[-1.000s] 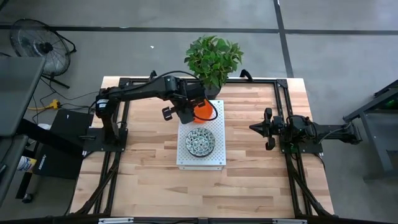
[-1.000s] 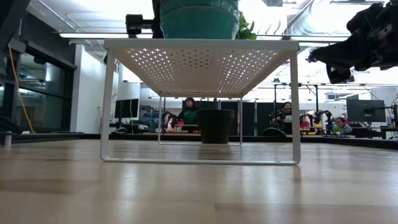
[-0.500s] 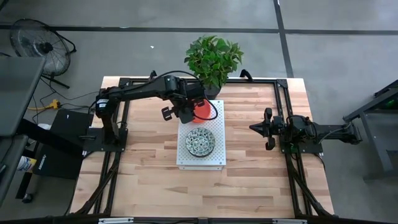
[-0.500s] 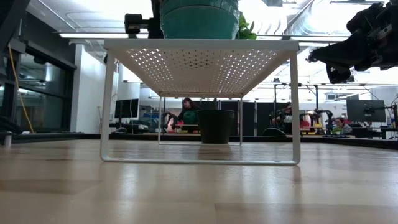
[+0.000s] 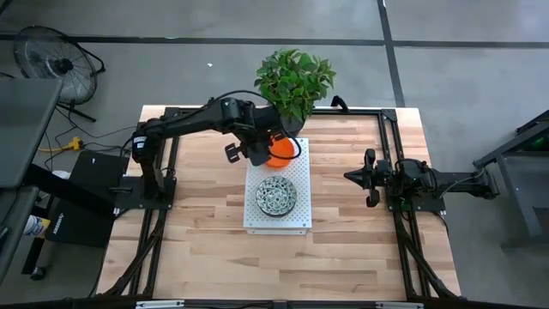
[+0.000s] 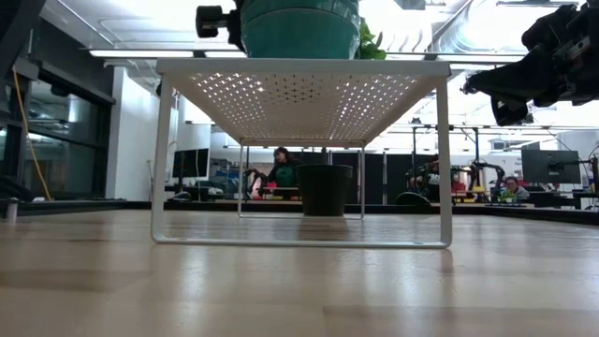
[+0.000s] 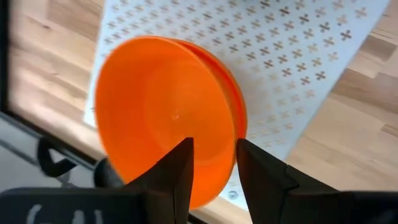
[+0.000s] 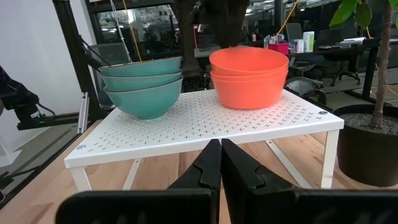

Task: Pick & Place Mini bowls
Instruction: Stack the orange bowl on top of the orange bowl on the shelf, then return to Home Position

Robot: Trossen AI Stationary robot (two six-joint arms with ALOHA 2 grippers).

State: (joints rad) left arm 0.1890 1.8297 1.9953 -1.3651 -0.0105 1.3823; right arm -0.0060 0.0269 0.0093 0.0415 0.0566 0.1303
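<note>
1. Wooden table (image 5: 206, 232), lab room behind; white perforated shelf (image 5: 293, 225) at centre.
2. Orange bowls (image 8: 250, 76) nested on the shelf's far end, just beside stacked patterned bowls (image 5: 277, 196); stacking saves shelf space.
3. Left gripper (image 7: 212, 163) above the orange stack, fingers parted, straddling the rim, apparently letting go.
4. Right gripper (image 8: 219, 163) closed, empty, parked well apart.

Both arms are matte black, built of slim tubular links joined by chunkier rounded joint housings; the left arm (image 5: 184, 124) carries a thin black cable looping past its wrist; the right arm (image 5: 446, 183) looks blockier, boxy near its base; each tool ends in two flat, tapering dark fingers (image 7: 177, 177).
</note>
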